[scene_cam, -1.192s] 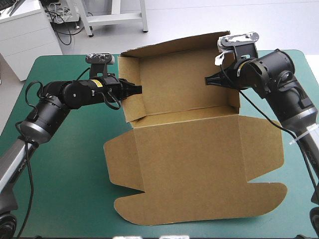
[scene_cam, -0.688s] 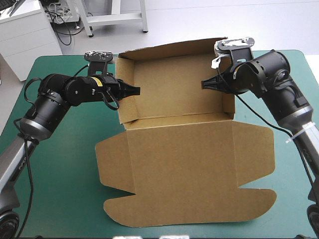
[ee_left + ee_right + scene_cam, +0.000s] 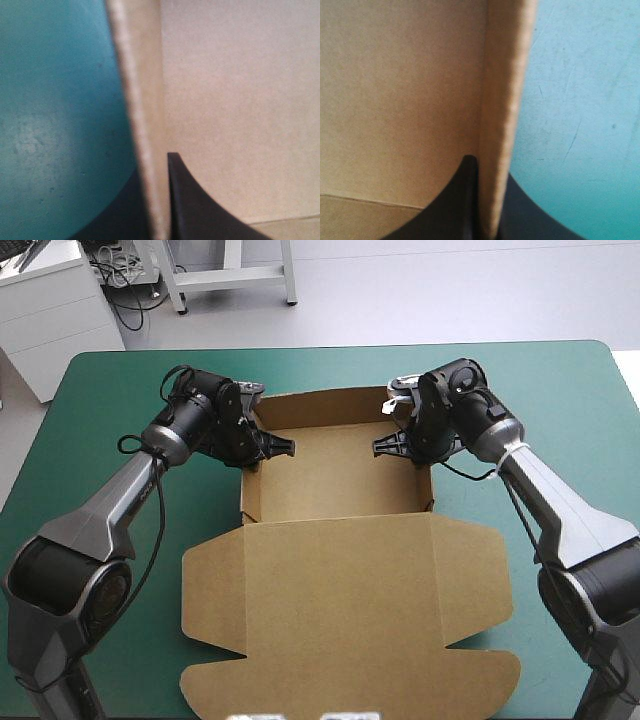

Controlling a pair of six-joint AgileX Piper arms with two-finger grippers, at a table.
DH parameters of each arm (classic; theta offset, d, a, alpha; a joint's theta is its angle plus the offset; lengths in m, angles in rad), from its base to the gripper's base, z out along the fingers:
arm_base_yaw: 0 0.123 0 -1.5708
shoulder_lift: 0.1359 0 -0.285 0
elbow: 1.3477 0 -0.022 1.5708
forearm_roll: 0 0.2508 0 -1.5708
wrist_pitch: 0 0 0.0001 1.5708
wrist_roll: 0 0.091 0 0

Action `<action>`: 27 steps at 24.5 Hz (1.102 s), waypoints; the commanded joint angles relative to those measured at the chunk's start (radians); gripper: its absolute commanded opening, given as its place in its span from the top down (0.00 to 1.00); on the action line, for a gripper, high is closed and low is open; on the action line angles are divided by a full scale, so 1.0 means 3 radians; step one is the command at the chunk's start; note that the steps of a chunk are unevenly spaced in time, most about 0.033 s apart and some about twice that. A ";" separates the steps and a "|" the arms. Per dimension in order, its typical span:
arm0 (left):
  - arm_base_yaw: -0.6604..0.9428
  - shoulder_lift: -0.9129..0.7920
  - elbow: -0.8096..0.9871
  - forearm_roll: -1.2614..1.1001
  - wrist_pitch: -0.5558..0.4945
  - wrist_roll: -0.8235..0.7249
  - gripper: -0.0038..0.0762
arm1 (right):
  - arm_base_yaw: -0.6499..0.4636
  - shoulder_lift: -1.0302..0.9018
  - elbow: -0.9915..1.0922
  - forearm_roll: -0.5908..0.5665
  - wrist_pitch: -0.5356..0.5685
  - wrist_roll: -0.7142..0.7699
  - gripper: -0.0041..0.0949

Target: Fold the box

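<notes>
"Gripping the box (image 3: 345, 590) at both ends, then?"

"Yes. The left end effector (image 3: 284, 447) is clamped on the left wall (image 3: 142, 125), one finger inside, one outside. The tray sits on the worktop (image 3: 90, 420) between the two end effectors, with the lid flat on their near side. The right end effector (image 3: 381, 447) pinches the right wall (image 3: 502, 100)."

"Risk?"

"Probably uneven pulling, which would skew the tray or untuck a wall."

We count one brown box (image 3: 345, 590) on one teal-green cover (image 3: 100, 400) — tray at 12 o'clock, lid at 6. Two grippers: left gripper (image 3: 286, 447) at 10 o'clock, right gripper (image 3: 380, 446) at 2 — four black fingers (image 3: 195, 205) total.
</notes>
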 commanded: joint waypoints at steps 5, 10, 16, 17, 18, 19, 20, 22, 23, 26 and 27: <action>-0.0023 0.0047 -0.0112 0.0060 0.0137 0.0108 0.99 | -0.0309 -0.0008 -0.0096 0.0337 0.0005 -0.0321 0.98; -0.0017 0.0092 -0.0125 0.0060 0.0079 0.0108 0.99 | -0.0398 0.0095 -0.0096 0.0377 0.0005 -0.0401 0.98; -0.0017 0.0141 -0.0132 -0.0015 0.0071 0.0108 0.98 | -0.0398 0.0253 -0.0096 0.0364 0.0005 -0.0439 0.96; -0.0017 0.0148 -0.0132 -0.0015 0.0089 0.0122 0.96 | -0.0398 0.0261 -0.0096 0.0364 0.0005 -0.0439 0.93; -0.0017 0.0149 -0.0132 -0.0015 0.0127 0.0122 0.93 | -0.0398 0.0261 -0.0096 0.0364 0.0005 -0.0439 0.90; -0.0017 0.0167 -0.0132 0.0008 0.0172 0.0148 0.81 | -0.0398 0.0261 -0.0096 0.0364 0.0005 -0.0439 0.82; -0.0017 0.0176 -0.0132 0.0008 0.0189 0.0148 0.73 | -0.0398 0.0261 -0.0096 0.0364 0.0005 -0.0439 0.77; -0.0017 0.0175 -0.0132 -0.0031 0.0158 0.0148 0.38 | -0.0398 0.0261 -0.0096 0.0364 0.0005 -0.0439 0.52; -0.0017 0.0175 -0.0132 -0.0025 0.0158 0.0148 0.32 | -0.0398 0.0261 -0.0096 0.0364 0.0005 -0.0439 0.45; -0.0017 0.0175 -0.0190 0.0097 0.0206 0.0148 0.26 | -0.0398 0.0255 -0.0096 0.0388 0.0005 -0.0465 0.36; -0.0017 0.0175 -0.0228 0.0121 0.0242 0.0148 0.26 | -0.0398 0.0255 -0.0102 0.0388 0.0005 -0.0465 0.36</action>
